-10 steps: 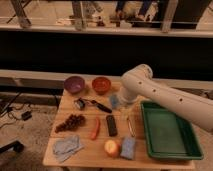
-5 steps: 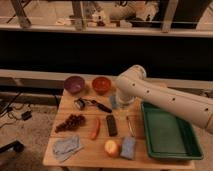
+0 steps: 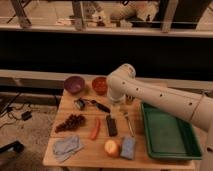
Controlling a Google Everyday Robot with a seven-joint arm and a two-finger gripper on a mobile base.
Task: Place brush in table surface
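Behind the table surface (image 3: 92, 151) runs a dark wall with a bright railed floor above it. On the light-brown wood, the orange bowl (image 3: 100, 85) makes a handy mark.

The gripper (image 3: 116, 97) hangs just to the picture-right of that bowl, under the bend of the white arm. I cannot tell whether it is open or closed, and nothing shows in its hold.

The brush (image 3: 94, 105) lies flat on the wood just in front of the orange bowl. Its round pale head is toward the picture-left of the bowl and its black handle tapers away to the right. To my eye it has yet to be picked up.

The main risk is the tight spacing:
- A careless sweep of the arm could knock the orange bowl, since the wrist sits so near its rim.
- A low pass could nudge the brush handle and spin the brush on its round head.
- The handle could also be pushed into the flat black bar (image 3: 111, 125), which lies farther in front of the bowl.
- If the brush is grasped, the thin neck and tapered handle look likely to slip.
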